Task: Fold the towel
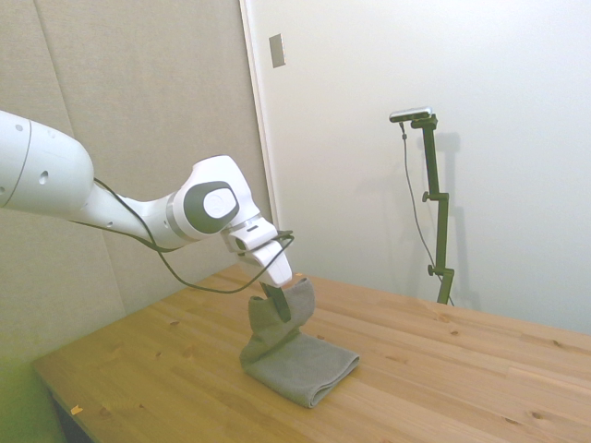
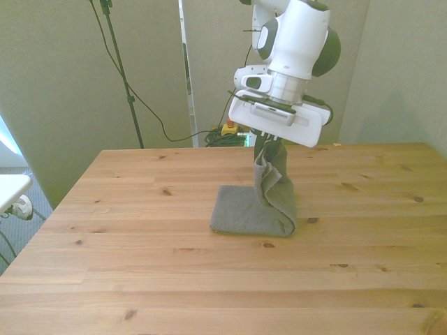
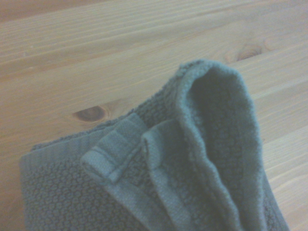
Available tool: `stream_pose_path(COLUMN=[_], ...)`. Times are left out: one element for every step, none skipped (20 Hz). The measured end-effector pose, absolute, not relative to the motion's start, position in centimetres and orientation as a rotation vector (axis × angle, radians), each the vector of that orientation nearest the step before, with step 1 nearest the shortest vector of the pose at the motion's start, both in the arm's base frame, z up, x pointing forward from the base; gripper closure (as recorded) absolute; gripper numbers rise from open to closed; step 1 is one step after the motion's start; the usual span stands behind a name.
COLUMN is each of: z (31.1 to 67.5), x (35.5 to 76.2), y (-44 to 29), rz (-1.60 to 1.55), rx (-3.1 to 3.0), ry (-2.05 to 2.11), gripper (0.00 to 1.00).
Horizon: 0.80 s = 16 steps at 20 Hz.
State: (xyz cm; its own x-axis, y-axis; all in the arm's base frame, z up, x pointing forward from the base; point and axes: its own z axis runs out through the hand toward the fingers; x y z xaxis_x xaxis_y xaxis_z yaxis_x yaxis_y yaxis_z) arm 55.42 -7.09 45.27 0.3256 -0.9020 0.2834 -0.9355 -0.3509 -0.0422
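Note:
The grey towel (image 2: 269,199) has one half flat on the wooden table (image 2: 140,209). Its other half stands up almost vertically, held at the top end. My gripper (image 2: 267,146) is shut on that raised end, above the flat half. In the side view the towel (image 1: 295,355) rises in a curved flap to the gripper (image 1: 277,297). The wrist view shows the towel (image 3: 202,159) from close by, with its hemmed edges bunched and the table's boards behind.
A yellow box with a red button (image 2: 228,128) and cables lie beyond the table's far edge. A white thing (image 2: 12,192) pokes in at the front view's left.

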Motion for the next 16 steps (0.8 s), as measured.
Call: stream_pose_path(z=[44.9, 44.5, 44.2, 43.9, 43.8, 43.8, 43.9, 44.0, 44.0, 44.2, 44.4, 44.5, 44.6, 44.7, 44.8, 44.8], x=[55.5, 55.5, 55.6, 55.6, 55.7, 55.7, 55.7, 55.7, 55.7, 55.8, 55.8, 55.8, 55.8, 55.7, 55.7, 55.7], y=[-7.7, -8.3, -8.7, -9.0, -9.2, -9.2, -9.2, -9.2, -9.3, -9.4, -9.8, -10.1, -10.5, -10.8, -11.0, -11.2], rz=[0.379, 0.368, 0.354, 0.348, 0.346, 0.347, 0.348, 0.350, 0.352, 0.356, 0.359, 0.362, 0.362, 0.360, 0.360, 0.361], rx=[2.458, 2.461, 2.465, 2.470, 2.473, 2.477, 2.479, 2.481, 2.481, 2.480, 2.479, 2.480, 2.481, 2.484, 2.486, 2.486], ry=[-1.713, -1.717, -1.724, -1.725, -1.725, -1.721, -1.720, -1.719, -1.720, -1.723, -1.726, -1.730, -1.734, -1.741, -1.745, -1.748], gripper=[1.00, 0.00, 0.00, 0.00, 0.00, 0.00, 0.00, 0.00, 0.00, 0.00, 0.00, 0.00, 0.00, 0.00, 0.00, 0.00])
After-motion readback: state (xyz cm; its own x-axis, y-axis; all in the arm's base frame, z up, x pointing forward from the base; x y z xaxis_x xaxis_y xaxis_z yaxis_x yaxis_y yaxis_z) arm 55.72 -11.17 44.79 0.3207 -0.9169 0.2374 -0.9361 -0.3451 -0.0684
